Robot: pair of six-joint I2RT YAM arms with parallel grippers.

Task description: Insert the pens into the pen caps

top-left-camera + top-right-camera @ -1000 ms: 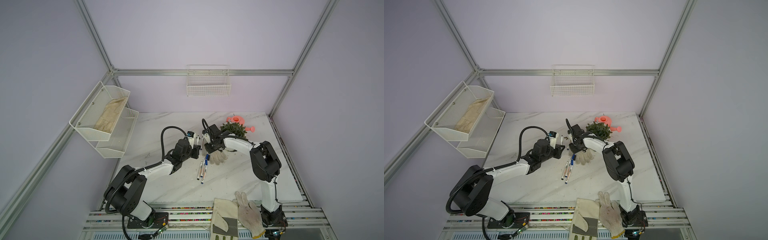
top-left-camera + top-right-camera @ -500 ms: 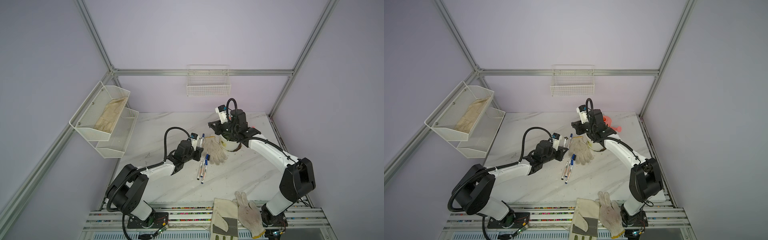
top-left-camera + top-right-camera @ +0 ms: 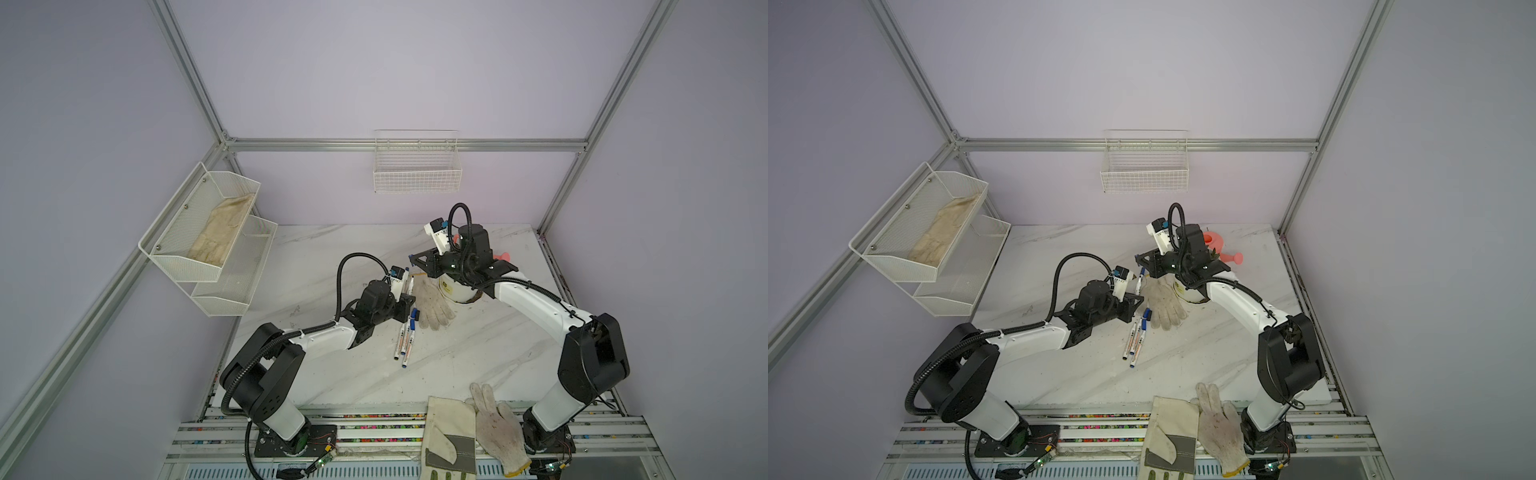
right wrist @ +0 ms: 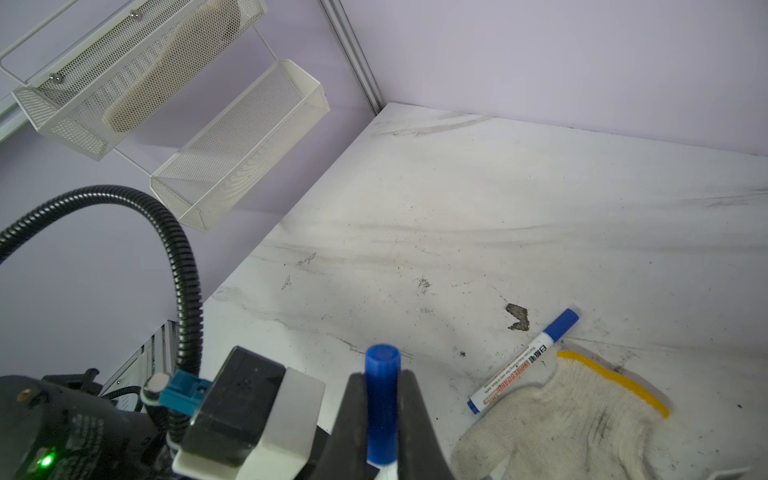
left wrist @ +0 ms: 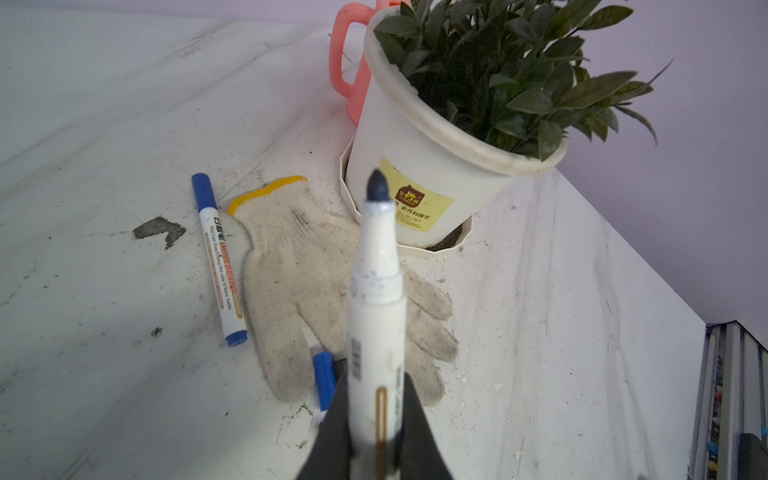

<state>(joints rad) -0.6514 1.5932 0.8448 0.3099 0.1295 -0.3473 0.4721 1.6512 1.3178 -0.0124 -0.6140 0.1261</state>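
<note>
A slim white uncapped marker pen (image 5: 376,291) was clamped by its barrel in the left gripper (image 5: 376,390) beside the soiled white knitted glove (image 5: 299,257), tip left free, and a short blue tube cap (image 4: 382,415) pinched in the right gripper (image 4: 381,376) raised near its cuff, apparently for joining.

Potted plant (image 5: 415,166) beside knitted glove (image 5: 307,266)

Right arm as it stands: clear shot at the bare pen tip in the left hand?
Probably yes. The right hand, shut on a blue cap, hangs just beyond the tip of the pen gripped in the left hand; in a top view nothing sits between them. The glove lies below.
</note>
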